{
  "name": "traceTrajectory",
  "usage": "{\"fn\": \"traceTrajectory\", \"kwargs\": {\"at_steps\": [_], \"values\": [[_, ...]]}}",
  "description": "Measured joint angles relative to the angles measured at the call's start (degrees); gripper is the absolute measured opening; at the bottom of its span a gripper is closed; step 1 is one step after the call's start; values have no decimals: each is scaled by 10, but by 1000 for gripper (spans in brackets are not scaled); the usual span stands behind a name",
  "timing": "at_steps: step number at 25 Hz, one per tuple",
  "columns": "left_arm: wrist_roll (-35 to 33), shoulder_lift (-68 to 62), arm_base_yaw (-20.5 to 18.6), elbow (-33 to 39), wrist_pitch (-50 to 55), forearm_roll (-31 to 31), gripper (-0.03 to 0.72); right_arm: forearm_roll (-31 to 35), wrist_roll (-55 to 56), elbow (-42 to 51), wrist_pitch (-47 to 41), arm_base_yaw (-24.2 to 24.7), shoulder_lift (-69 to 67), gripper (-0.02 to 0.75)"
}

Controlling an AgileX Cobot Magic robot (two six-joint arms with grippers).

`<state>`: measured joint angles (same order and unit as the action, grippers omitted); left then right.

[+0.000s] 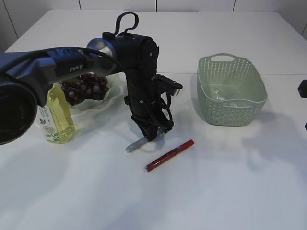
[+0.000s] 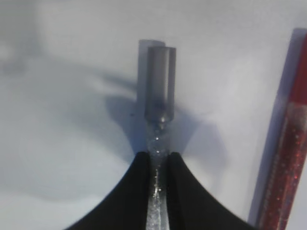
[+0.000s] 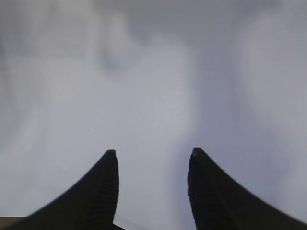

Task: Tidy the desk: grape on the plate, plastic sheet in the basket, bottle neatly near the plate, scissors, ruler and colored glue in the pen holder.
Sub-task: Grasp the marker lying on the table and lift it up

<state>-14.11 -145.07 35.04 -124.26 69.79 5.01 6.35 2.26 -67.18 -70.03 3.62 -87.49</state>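
Left gripper point(image 2: 157, 165) pinching silver glue point(image 2: 159, 96) just left of red glue point(image 1: 170, 155) (right gripper point(image 3: 152, 165) spread, idle): advisable to lift straight, hold firm, avoid nudging red glue, carry upright; pen holder not in view.

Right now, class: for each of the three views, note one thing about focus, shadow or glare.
Exterior view: sharp overall; the basket casts a soft shadow on the table. Left wrist view: the silver glue stick between the left gripper's fingers is slightly soft, its shadow dark beside it; the red glue stick is blurred. Right wrist view: hazy, only mottled shadows beyond the right gripper.
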Motion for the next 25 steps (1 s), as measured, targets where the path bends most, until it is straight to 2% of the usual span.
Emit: {"fn": "traceTrajectory", "kwargs": {"at_steps": [14,25], "values": [[26,8,-1,1,0,1,59,0,0,0,0,0,0,378],[32,100,-2,119,0,5,58,0,0,0,0,0,0,378]]}}
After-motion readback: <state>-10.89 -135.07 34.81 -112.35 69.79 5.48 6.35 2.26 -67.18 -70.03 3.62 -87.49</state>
